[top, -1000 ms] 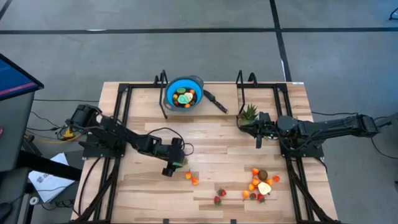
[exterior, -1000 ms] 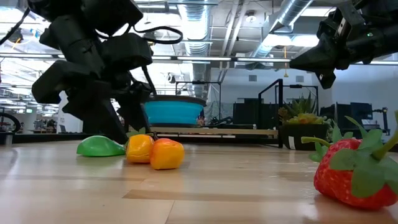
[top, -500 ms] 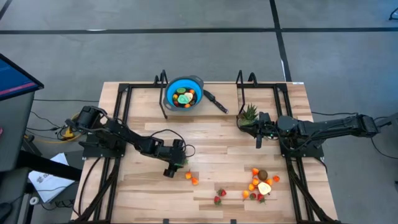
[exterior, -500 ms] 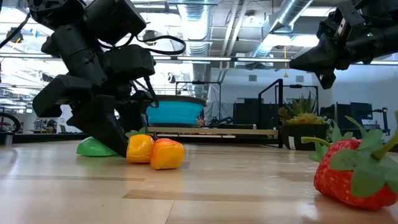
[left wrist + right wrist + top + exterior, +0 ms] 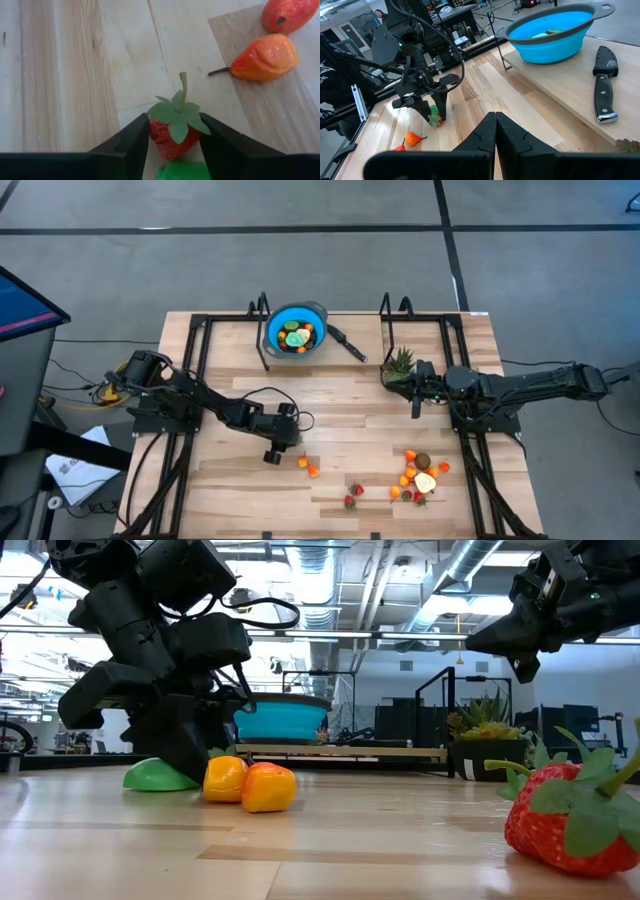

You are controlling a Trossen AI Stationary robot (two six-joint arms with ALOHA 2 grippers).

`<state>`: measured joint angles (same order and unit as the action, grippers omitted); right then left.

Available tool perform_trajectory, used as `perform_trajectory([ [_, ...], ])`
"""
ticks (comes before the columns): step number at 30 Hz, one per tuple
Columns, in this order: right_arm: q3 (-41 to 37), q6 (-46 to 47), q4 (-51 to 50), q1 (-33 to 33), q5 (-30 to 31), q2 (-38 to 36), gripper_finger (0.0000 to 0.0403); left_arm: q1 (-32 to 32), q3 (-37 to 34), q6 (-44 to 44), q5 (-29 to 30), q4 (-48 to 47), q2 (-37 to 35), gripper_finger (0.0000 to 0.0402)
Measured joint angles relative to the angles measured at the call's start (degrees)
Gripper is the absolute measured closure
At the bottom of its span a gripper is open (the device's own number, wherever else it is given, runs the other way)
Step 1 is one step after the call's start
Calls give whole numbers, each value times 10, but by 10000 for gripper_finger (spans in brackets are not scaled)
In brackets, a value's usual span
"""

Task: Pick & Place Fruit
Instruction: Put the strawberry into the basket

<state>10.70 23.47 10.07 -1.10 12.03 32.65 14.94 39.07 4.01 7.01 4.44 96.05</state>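
Pick-and-place of toy fruit, grasp stage. The left pincer (image 5: pixel 277 448) is low over the table (image 5: pixel 340 395), left of centre in the overhead view, its two fingers (image 5: pixel 131 141) clenched on a red strawberry (image 5: pixel 172 131) with a green leaf cap and stem; a green piece (image 5: pixel 180 171) lies just under the fruit in the left wrist view. Two orange pieces (image 5: pixel 307 466) rest on the wood just beside the pincer, toward 4 o'clock of it. A cluster of further fruit (image 5: pixel 419 475) lies well apart toward the table's 5 o'clock corner, with another strawberry (image 5: pixel 354 495) between. The blue bowl (image 5: pixel 296 328), already holding some fruit, stands at 12 o'clock of the table; a knife (image 5: pixel 349 343) lies just beside it. The right pincer (image 5: pixel 417 404), fingers pressed together and empty, waits at 3 o'clock near a spiky green plant (image 5: pixel 401 361).

Judged step: securing the strawberry. The next move calls for a clean lift clear of the orange pieces, then carriage toward 12 o'clock and release over the bowl.
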Motion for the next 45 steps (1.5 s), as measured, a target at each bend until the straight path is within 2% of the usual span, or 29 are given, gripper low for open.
perform_trajectory([
  [4,0,0,0,0,0,0,401,0,0,0,0,0,0,259],
  [11,0,0,0,0,0,0,401,0,0,0,0,3,0,245],
  [19,0,0,0,0,0,0,401,0,0,0,0,6,0,258],
  [38,0,0,-19,0,0,0,401,0,0,0,5,13,-1,249],
  [45,0,0,-19,0,0,0,401,0,0,-40,5,17,-1,252],
])
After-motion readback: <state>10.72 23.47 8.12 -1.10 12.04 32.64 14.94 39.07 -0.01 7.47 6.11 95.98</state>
